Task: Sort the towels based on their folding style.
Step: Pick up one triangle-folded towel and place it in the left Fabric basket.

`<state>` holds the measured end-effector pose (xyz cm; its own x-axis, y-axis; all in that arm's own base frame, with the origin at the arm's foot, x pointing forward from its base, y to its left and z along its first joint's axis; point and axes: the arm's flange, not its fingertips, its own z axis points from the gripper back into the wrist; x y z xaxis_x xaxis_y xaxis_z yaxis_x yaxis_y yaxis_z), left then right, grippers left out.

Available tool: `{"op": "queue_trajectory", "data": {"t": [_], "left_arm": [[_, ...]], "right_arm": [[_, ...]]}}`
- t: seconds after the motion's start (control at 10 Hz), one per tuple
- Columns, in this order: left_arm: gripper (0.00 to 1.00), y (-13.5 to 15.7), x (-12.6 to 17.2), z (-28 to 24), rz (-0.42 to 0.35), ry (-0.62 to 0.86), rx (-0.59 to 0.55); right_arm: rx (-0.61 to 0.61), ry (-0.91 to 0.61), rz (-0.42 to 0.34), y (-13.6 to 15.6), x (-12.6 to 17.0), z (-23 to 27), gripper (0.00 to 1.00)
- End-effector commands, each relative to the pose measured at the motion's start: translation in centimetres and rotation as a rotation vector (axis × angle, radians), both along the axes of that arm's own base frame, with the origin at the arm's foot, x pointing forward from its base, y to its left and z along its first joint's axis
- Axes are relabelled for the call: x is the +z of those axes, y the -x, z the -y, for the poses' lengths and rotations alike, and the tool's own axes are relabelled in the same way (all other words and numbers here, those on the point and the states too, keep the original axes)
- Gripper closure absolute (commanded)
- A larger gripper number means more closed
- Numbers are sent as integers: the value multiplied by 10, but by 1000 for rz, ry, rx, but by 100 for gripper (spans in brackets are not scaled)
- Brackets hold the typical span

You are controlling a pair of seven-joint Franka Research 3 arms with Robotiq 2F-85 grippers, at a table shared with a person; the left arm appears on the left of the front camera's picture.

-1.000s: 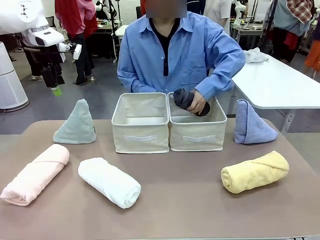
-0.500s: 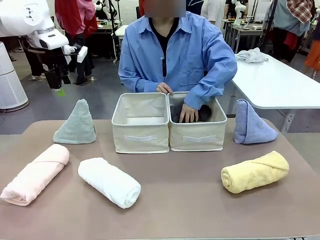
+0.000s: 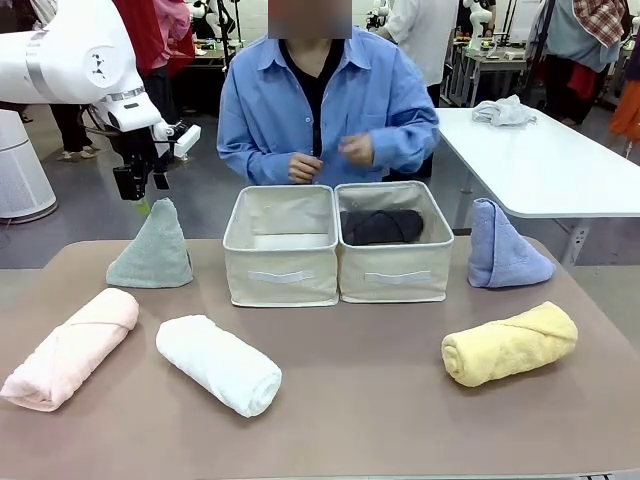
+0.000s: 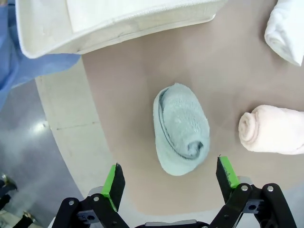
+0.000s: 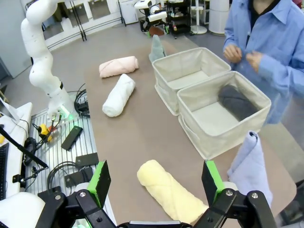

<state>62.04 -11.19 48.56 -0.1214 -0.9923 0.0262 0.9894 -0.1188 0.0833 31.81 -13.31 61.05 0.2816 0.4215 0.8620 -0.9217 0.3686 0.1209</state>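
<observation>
A brown matte tabletop [image 3: 400, 420] is shared with a person in a blue shirt at the far side. One towel is judged sorted: the dark grey terry roll [image 3: 382, 226] lies inside the right-hand cream fabric bin [image 3: 397, 278]. The left-hand cream fabric bin [image 3: 282, 278], set against it, holds nothing that can be seen.

Five towels are left on the table. The pale green terry cone [image 3: 153, 250] stands upright beside the left bin, and the lavender-blue terry cone [image 3: 503, 252] beside the right bin. The pink roll [image 3: 70, 345], white roll [image 3: 218, 363] and yellow roll [image 3: 510, 343] lie nearer the robot.

The left gripper [image 3: 142, 198] is positioned just above the green cone's tip, jaws apart, nothing held; that cone is judged the next pick. The right gripper [image 5: 156, 170] is held high over the table's yellow-roll end, jaws likewise apart and empty. The person's hands [image 3: 305, 167] are raised at the chest, clear of the bins.

Behind, a grey floor, a white table [image 3: 560, 170] and other workstations are seen.
</observation>
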Motion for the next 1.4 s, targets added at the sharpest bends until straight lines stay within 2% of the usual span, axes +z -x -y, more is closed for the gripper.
{"op": "queue_trajectory", "data": {"t": [0.0,0.3,0.5,0.6,0.7,0.8,0.9,1.1,1.2,1.3], "left_arm": [[0,-10,-7,10,-38,-21,-23],[0,-11,-24,24,-91,-63,-34],[0,-12,-32,28,-95,-86,-30],[13,-12,-31,28,-82,-82,-33],[56,-11,-29,27,-71,-85,-38],[70,-10,-28,27,-70,-85,-39],[100,-11,-28,26,-69,-85,-39],[100,-10,-26,26,-64,-83,-41],[91,-10,-25,26,-60,-83,-42],[100,-10,-24,26,-55,-79,-42]], "right_arm": [[5,-7,8,0,-1,-1,0],[5,-7,8,0,-1,-1,0],[5,-7,8,0,-1,-1,0],[5,-7,8,0,-1,-1,0],[5,-7,8,0,-1,-1,0],[5,-7,8,0,-1,-1,0],[5,-7,8,0,-1,-1,0],[5,-7,8,0,-1,-1,0],[5,-7,8,0,-1,-1,0],[5,-7,8,0,-1,-1,0]]}}
